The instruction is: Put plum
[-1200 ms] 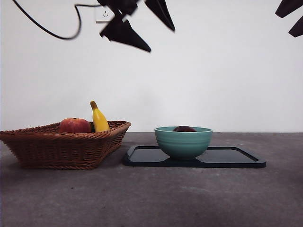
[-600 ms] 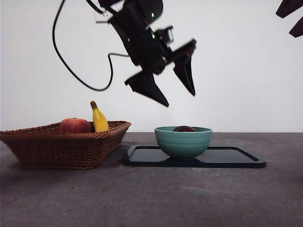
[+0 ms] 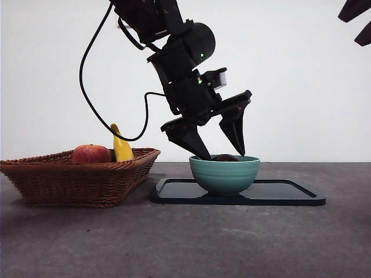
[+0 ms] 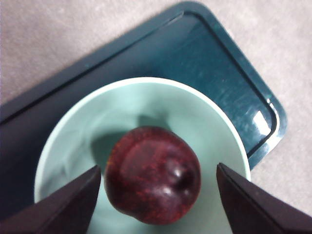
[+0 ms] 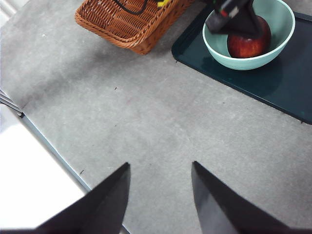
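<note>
Now the left gripper (image 3: 223, 152) has dropped from high above the table to the teal bowl (image 3: 224, 175), its jaws spread wide on either side of the plum (image 4: 152, 181) without touching it. A grasp looks imminent. From the front only the plum's dark top shows over the rim; the left wrist view shows it resting whole in the bowl on the dark tray (image 4: 229, 92). Away to the right, the right gripper (image 5: 160, 204) waits open.
</note>
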{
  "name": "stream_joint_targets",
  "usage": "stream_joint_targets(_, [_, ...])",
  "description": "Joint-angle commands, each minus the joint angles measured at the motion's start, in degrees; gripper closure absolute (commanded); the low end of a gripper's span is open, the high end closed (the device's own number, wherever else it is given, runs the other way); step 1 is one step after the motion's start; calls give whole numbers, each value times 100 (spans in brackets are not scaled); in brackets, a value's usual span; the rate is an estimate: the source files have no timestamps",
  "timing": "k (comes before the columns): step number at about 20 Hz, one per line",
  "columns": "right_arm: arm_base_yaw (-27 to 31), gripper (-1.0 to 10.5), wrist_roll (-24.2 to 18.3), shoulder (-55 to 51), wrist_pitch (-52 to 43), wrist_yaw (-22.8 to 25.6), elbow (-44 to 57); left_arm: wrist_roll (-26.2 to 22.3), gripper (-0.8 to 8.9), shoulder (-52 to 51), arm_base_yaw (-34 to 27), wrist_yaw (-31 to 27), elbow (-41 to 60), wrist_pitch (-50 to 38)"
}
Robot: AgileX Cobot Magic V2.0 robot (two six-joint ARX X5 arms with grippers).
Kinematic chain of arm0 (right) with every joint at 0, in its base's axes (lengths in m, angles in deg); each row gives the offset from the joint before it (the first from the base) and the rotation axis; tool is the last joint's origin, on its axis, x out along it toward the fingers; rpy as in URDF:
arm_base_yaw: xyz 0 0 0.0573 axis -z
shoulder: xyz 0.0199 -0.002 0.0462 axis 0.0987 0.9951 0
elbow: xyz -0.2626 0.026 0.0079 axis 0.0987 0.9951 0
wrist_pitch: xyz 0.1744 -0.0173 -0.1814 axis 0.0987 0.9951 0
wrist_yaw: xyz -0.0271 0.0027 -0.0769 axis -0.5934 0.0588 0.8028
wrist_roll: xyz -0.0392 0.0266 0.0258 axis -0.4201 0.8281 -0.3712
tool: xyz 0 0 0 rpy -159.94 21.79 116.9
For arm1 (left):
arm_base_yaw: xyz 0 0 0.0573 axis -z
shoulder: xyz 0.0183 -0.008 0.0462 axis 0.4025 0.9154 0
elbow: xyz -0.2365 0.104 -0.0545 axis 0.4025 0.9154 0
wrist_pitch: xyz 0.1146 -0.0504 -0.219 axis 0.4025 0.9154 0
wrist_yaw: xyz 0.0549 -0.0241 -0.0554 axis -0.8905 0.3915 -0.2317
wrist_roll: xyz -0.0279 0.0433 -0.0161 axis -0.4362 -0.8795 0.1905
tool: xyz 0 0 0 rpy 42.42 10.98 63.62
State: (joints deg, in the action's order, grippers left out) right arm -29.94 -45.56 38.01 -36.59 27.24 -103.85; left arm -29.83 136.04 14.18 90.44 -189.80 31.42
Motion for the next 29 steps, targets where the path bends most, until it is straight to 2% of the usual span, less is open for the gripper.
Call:
stream_joint_targets(1, [-28,746,-44,22,-28,-13,-35,-175,439,160,74,-20,-184,-68])
stream_joint_targets(17, [-28,747,-66,22,-35,26,-35,-332,444,343,107,-22,-184,-31])
stream_joint_targets(20, [-28,747,-70,22,-35,26,-35,-428,507,345,116,-26,-184,70])
stream_joint_targets(25, [-28,747,-87,22,-42,28,-35,-479,517,345,140,-26,-184,96])
stream_joint_targets(29, [-28,747,-107,22,-35,28,-35,-479,561,328,149,-26,-186,44])
